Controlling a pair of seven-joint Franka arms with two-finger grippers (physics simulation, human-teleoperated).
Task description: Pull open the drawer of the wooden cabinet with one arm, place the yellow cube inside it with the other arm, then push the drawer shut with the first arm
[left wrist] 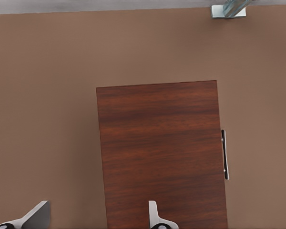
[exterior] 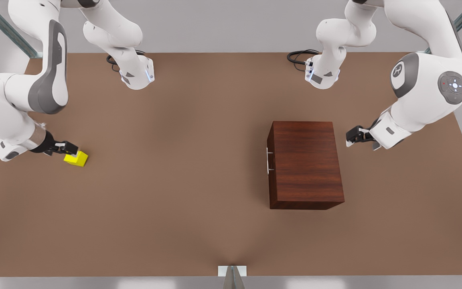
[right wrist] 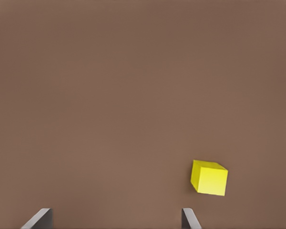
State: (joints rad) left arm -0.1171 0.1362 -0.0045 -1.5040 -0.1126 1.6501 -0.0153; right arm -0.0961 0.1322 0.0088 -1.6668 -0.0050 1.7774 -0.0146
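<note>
The brown surface [exterior: 183,168] carries everything. Right of centre in the front view sits the wooden cabinet [exterior: 305,164], a heavy-looking rigid block. Its drawer [exterior: 270,160] is closed and faces the front view's left. The thin silver handle [exterior: 268,160] is the only grip point, stiff, probably slick, so a firm pinch across the bar seems right. The left end effector [exterior: 355,135] hovers at the cabinet's far side, fingers [left wrist: 155,217] spread wide and empty. At centre left, the right end effector [exterior: 67,147] hangs spread wide beside the yellow cube [exterior: 76,158], which looks light and hard; its flat opposite faces should grip easily.
</note>
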